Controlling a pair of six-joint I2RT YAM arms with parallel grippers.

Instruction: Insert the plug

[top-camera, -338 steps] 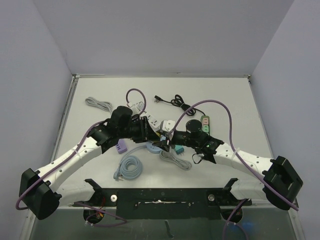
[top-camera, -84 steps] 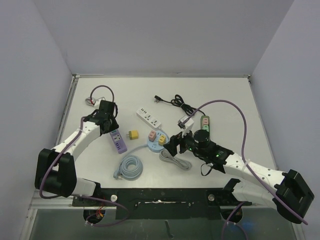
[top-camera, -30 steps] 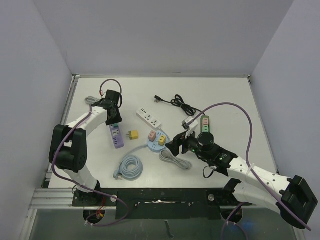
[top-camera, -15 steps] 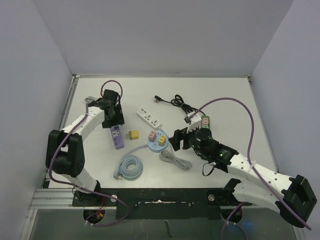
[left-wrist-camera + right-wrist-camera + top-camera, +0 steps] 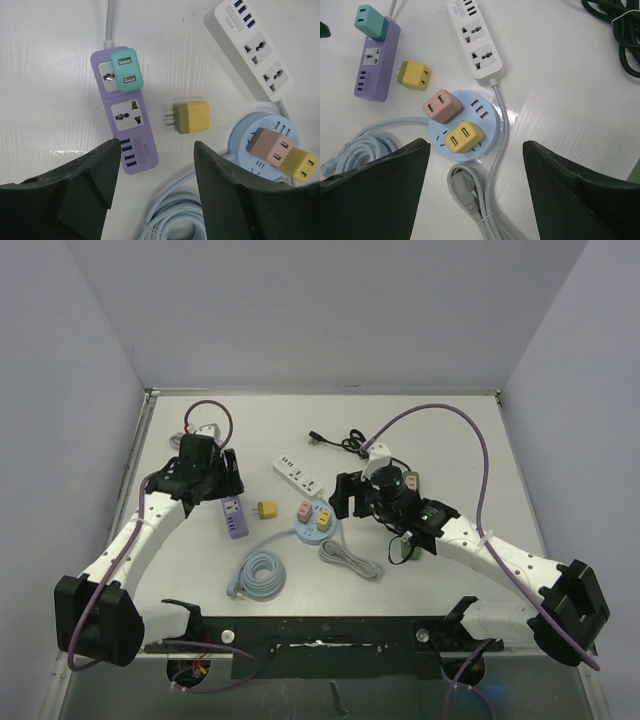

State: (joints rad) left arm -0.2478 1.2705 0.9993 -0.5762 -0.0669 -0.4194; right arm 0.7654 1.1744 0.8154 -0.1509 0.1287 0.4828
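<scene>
Spanning both wrist views, the white laminate counter (image 5: 50, 30) carries every item. The left fingers (image 5: 75, 200) are part open and the right fingers (image 5: 375, 190) are open, and both hold nothing. The white rectangular plastic power strip (image 5: 255, 55) lies far ahead of the left fingers, off to one side. The purple plastic power strip (image 5: 125, 117) lies ahead of one left finger, its USB end just beyond the tip. The round light-blue socket hub (image 5: 487, 125) sits ahead of the gap between the right fingers. The yellow cube plug (image 5: 191, 117) lies loose ahead of the gap between the left fingers, prongs toward the purple strip, not touching it. The teal plastic adapter (image 5: 126, 70) is seated at that strip's far end.
</scene>
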